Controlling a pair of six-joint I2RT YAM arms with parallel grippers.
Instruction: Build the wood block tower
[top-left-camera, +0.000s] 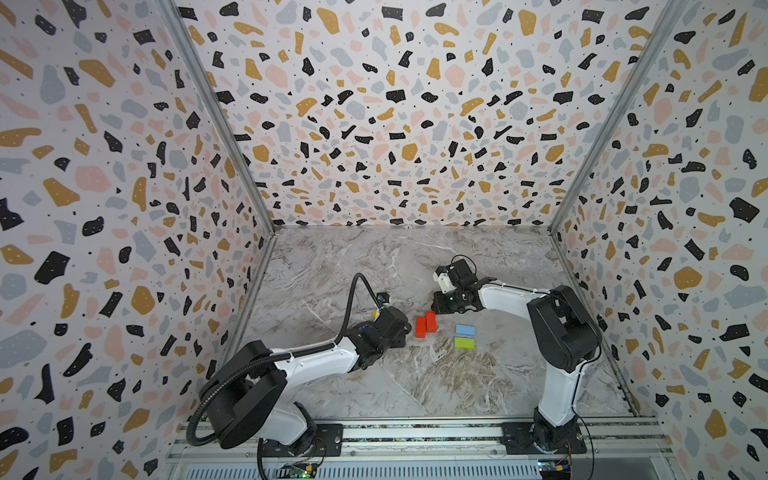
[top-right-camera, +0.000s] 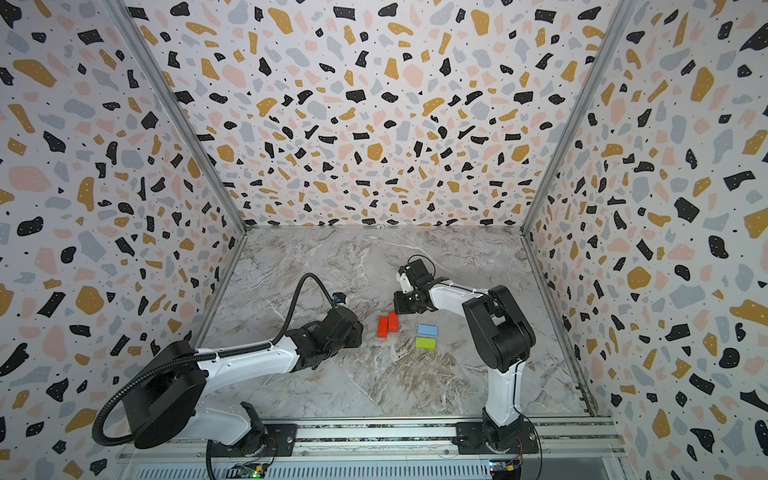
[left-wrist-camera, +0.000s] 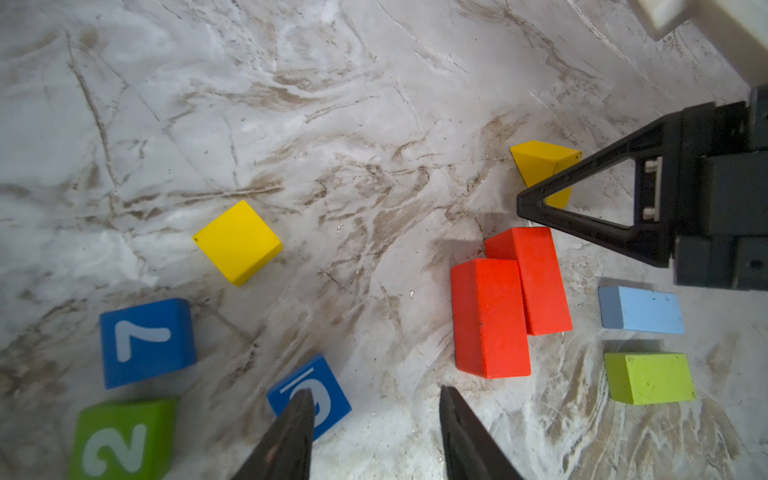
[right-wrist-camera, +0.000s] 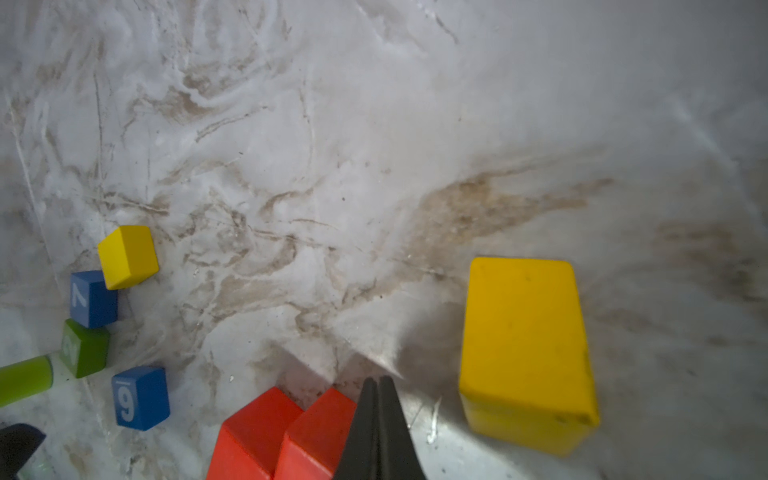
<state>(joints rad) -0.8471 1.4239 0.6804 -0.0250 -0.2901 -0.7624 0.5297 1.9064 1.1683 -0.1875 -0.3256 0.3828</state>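
No wood block tower is in view; the wood blocks all lie singly on the marble. Two red bricks lie side by side. To their right are a light blue slab and a lime slab. My right gripper is shut and empty, its tips beside the far end of one red brick, with a yellow cube close by. My left gripper is open with bare marble between its fingers, short of the near red brick. One finger covers part of a blue cube.
Left of the bricks lie another yellow cube, a blue cube marked 7, a green cube marked 2 and a lime cylinder. Patterned walls close three sides. A metal rail runs along the front.
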